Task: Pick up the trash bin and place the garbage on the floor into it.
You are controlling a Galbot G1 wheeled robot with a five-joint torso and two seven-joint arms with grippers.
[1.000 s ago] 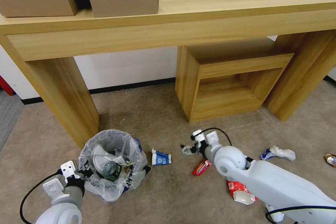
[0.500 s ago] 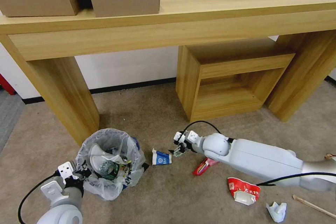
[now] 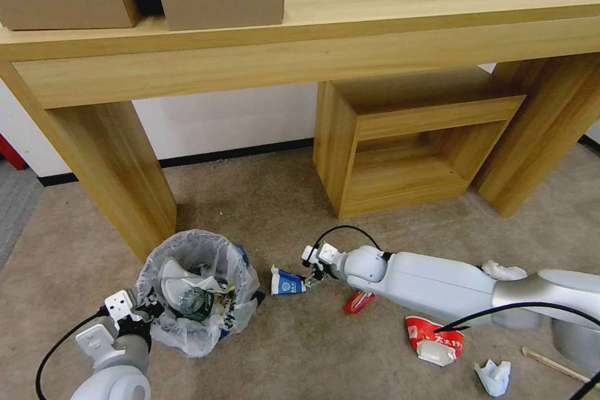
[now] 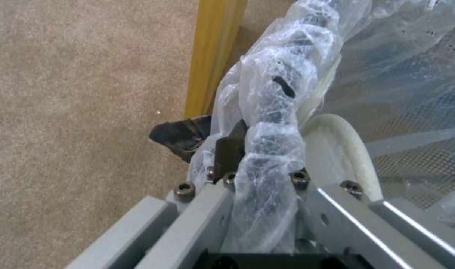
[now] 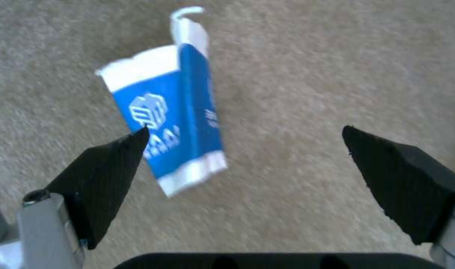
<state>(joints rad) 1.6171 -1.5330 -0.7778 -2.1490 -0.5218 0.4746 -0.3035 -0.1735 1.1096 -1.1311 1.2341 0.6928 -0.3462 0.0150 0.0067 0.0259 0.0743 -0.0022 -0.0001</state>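
The trash bin [image 3: 199,290] stands on the beige floor [image 3: 281,212] at the lower left of the head view, beside the wooden leg of the long surface [image 3: 350,6], with litter already inside its crinkly plastic liner. The left end effector [image 3: 149,314] at the lower left is clenched on the bin's bag-wrapped rim, plastic bunched between its fingers [image 4: 227,149]. The right end effector [image 3: 310,278] reaches across the lower middle, spread wide and released, low over the blue-white carton [image 3: 287,281] lying flat on the carpet just right of the bin; the carton [image 5: 170,119] lies nearer one black fingertip than the other. A red wrapper [image 3: 357,301], another red packet [image 3: 434,337], a crumpled tissue [image 3: 494,376] and a wooden stick [image 3: 553,364] lie at the lower right.
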